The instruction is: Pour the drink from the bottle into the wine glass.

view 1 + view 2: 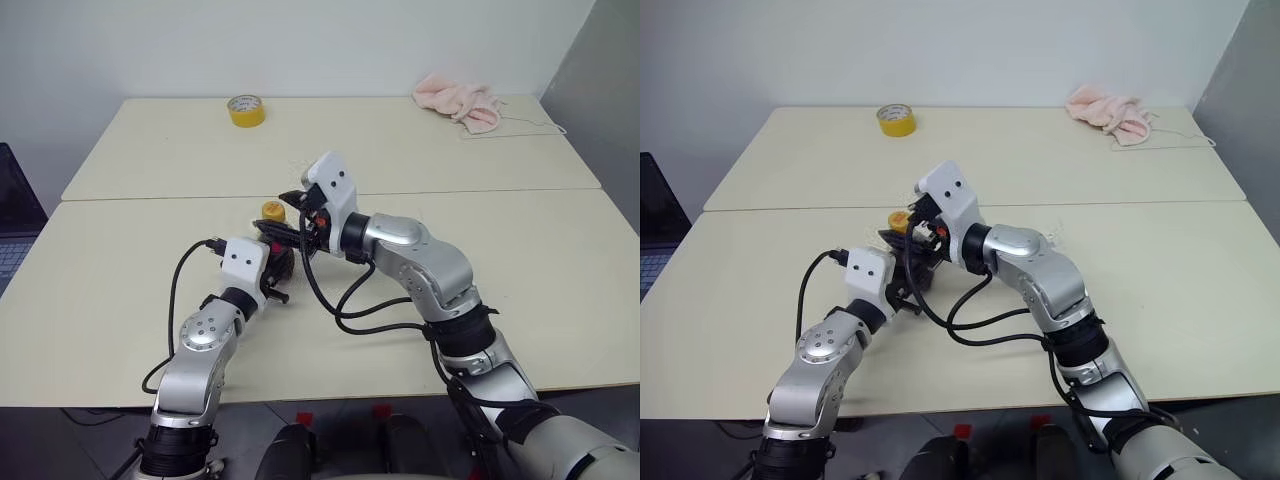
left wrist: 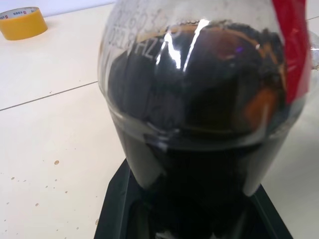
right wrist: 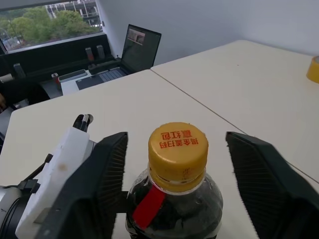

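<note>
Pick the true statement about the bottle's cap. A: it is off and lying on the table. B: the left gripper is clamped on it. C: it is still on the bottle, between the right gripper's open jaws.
C: the yellow cap sits on the bottle, with the right gripper jaws standing apart on either side.

Two pale cream benches (image 1: 130, 290) pushed edge to edge, a thin seam between them. Yellow tape roll (image 1: 246, 110) lying flat on the far bench, toward its left end. Crumpled pink cloth (image 1: 462, 103) at the far right corner, well apart from the roll. Open laptop (image 3: 133, 51) on a white surface past the benches, near a window.
</note>
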Motion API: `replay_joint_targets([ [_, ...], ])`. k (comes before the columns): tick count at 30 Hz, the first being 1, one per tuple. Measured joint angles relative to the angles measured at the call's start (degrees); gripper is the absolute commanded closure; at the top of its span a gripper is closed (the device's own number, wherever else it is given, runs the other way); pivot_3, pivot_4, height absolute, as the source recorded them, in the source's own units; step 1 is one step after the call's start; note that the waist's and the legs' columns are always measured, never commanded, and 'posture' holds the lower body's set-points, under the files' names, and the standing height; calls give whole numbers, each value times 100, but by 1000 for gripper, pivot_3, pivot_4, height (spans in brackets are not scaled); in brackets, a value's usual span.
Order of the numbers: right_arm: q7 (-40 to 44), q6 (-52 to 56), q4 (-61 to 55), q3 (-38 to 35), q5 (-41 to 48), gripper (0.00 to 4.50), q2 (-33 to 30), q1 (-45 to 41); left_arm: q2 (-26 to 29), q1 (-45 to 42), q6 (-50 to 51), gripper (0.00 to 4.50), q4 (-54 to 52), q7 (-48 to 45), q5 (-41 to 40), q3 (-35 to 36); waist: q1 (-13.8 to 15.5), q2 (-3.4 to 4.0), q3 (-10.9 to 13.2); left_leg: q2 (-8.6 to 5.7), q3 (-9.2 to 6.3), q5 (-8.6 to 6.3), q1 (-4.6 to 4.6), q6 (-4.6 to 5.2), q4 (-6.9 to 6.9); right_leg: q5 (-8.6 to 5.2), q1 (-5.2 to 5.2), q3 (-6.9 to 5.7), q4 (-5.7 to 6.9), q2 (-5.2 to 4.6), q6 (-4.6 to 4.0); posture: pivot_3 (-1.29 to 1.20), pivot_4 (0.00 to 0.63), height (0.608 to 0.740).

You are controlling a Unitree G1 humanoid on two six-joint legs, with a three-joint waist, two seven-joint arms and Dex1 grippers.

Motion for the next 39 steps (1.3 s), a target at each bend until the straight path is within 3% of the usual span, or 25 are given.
replay_joint_targets([
  [3, 3, -28, 5, 10, -22, 3140, -1, 0, 0, 0, -3, 3602, 1, 0, 1, 0, 0, 0, 0, 0, 0, 0, 0, 0, 0, 0, 0, 0, 0, 0, 0, 0, 150, 740],
  [4, 3, -42, 6, 15, -27, 3269, 0, 1, 0, 0, -7, 3602, 1, 1, 0, 0, 0, 0, 0, 0, 0, 0, 0, 0, 0, 0, 0, 0, 0, 0, 0, 0, 150, 740],
  [9, 21, -125, 43, 25, -37, 3269, 0, 3, 0, -1, -15, 3602, 1, 4, 0, 1, 0, 0, 0, 0, 0, 0, 0, 0, 0, 0, 0, 1, 0, 0, 0, 0, 150, 740],
  [19, 402, -1381, 367, -70, -20, 3269, 158, 475, -3, -15, -131, 3629, -6, 4, -1, 7, -1, 0, 0, 1, 1, 0, 1, 0, -1, 0, 0, 1, -1, 0, 0, 0, 150, 740],
  [39, 282, -1173, 416, -581, 682, 3279, 702, 671, -8, 28, -131, 3637, -1, 9, -2, 0, 0, 1, 0, 0, -1, 0, 1, 0, 0, 0, 1, 0, 0, 0, 0, 0, 150, 740],
])
